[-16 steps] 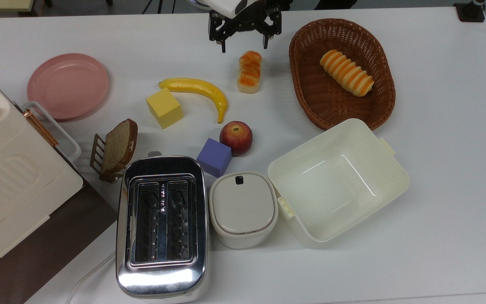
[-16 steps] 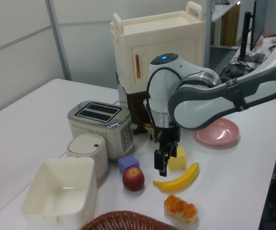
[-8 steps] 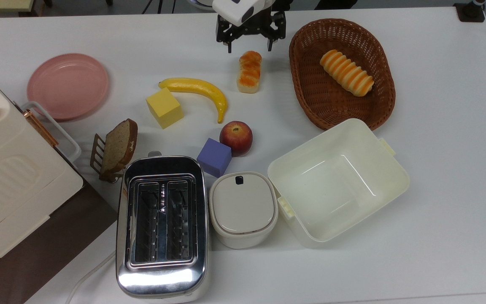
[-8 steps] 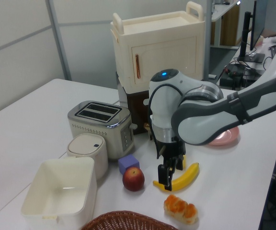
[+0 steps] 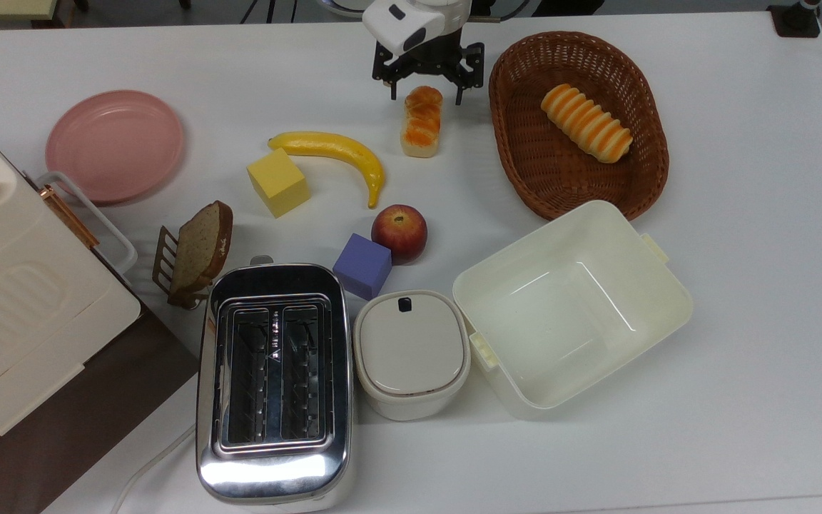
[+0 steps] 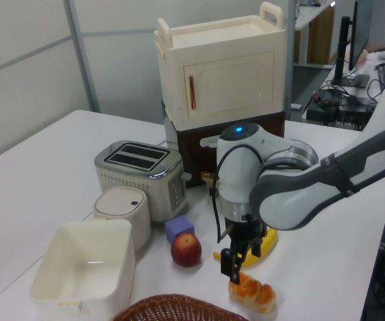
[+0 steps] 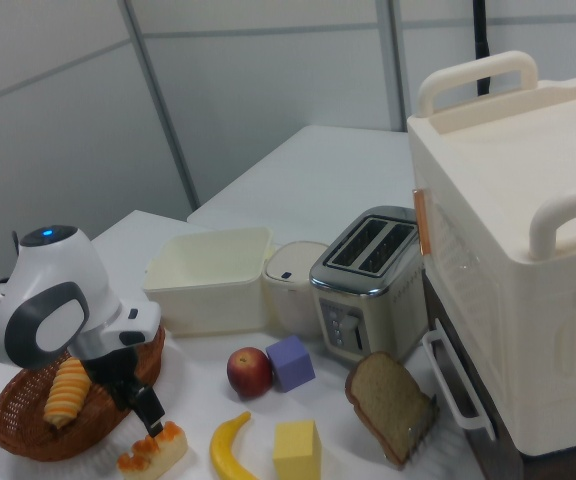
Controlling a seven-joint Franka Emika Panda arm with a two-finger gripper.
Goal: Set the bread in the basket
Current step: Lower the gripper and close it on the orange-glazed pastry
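Top view: the glossy, bumpy bread [image 5: 422, 121] lies on the table [image 5: 739, 285] beside the woven oval basket [image 5: 518, 150], which holds a striped roll [image 5: 586, 123]. The gripper [image 5: 428, 91] straddles the loaf's far end, fingers spread; the arm hides their upper parts.

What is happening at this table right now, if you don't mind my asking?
A Franka arm is going for the small bumpy bread, which lies on the white table. Its tool is open and straddles the far end of the loaf without gripping it. The wicker basket sits just to the top view's right of the bread and already holds a striped roll. The banana, apple and toaster lie untouched nearby.
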